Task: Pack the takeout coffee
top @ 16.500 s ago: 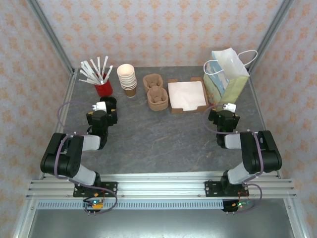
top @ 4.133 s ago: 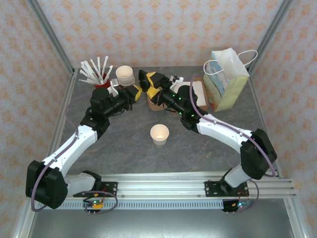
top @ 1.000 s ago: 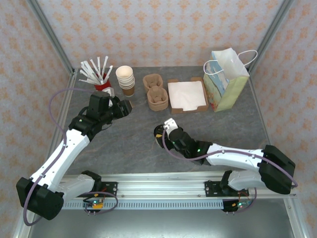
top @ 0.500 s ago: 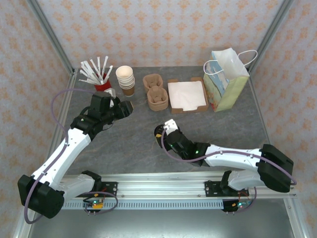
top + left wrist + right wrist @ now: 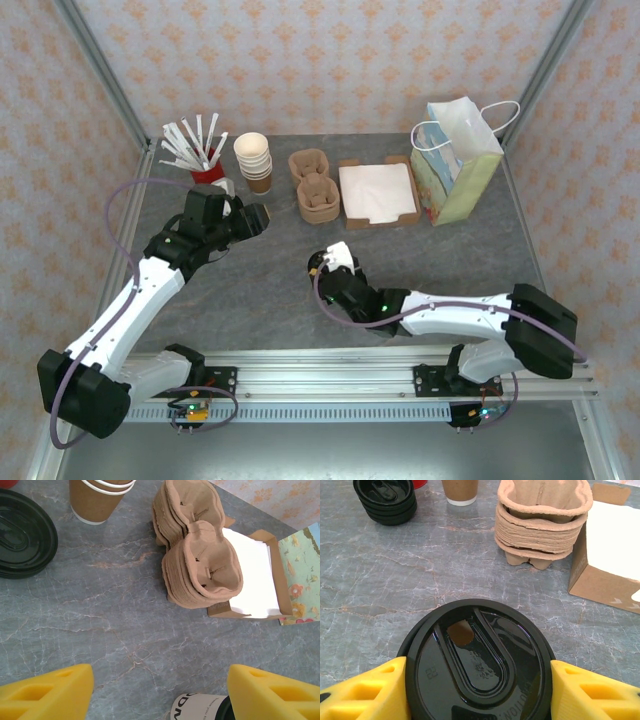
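The takeout coffee (image 5: 477,672) stands mid-table; its round black lid fills the lower half of the right wrist view and hides the cup body. My right gripper (image 5: 477,695) is shut on it, one yellow finger (image 5: 365,695) against each side of the lid rim. From above, the right gripper (image 5: 323,268) covers most of the coffee. My left gripper (image 5: 254,218) hovers open near the back left, with nothing but bare table between its fingers (image 5: 47,692).
Along the back stand a red cup of stirrers (image 5: 207,170), stacked lidless cups (image 5: 256,160), pulp carriers (image 5: 313,187), a napkin box (image 5: 378,192) and a paper bag (image 5: 460,160). A stack of loose black lids (image 5: 20,535) sits by the left gripper.
Four seconds ago the cup stood lidless with both arms at the back; now the lid is on it in the right gripper. In the last second the right wrist shifted slightly left.
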You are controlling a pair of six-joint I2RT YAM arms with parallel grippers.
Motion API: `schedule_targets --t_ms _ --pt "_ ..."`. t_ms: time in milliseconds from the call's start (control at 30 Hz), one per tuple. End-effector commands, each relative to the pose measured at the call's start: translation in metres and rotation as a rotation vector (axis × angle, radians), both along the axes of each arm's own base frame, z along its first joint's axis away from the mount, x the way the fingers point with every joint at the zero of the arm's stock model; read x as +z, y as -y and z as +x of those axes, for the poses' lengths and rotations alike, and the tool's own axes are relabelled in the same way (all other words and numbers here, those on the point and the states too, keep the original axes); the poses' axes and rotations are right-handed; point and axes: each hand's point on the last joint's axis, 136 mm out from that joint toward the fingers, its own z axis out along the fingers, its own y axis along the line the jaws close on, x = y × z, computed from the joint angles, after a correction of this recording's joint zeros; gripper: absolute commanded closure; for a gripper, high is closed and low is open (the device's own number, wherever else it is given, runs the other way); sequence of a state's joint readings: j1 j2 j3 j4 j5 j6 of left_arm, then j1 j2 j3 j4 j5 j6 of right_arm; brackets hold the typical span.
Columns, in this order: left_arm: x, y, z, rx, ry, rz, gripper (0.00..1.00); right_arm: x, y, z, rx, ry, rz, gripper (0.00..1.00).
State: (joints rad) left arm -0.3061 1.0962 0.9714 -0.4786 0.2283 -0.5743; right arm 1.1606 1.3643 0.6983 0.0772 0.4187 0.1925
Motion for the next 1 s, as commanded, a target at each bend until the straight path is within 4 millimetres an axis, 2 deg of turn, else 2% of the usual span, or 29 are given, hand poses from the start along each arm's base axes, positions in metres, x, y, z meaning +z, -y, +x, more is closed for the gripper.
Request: schedule_targets --t_ms 0,467,600,967 --pt "-0.003 0.003 0.003 -0.008 0.011 -0.007 0.28 -0.085 0.053 -0.031 0.005 -0.193 -0.345 0.38" --pt "-0.005 0.001 0.001 -0.001 0.003 -0.002 0.28 -0.105 0.063 -0.048 0.005 -0.261 -0.497 0.39" --pt "-0.007 0.001 0.0 -0.003 -0.001 -0.002 0.28 -0.116 0.066 -0.056 0.004 -0.322 -0.524 0.39" --pt "-0.017 0.001 -0.004 0.003 -0.018 -0.013 0.28 -0.122 0.077 -0.058 -0.055 -0.353 -0.604 0.39"
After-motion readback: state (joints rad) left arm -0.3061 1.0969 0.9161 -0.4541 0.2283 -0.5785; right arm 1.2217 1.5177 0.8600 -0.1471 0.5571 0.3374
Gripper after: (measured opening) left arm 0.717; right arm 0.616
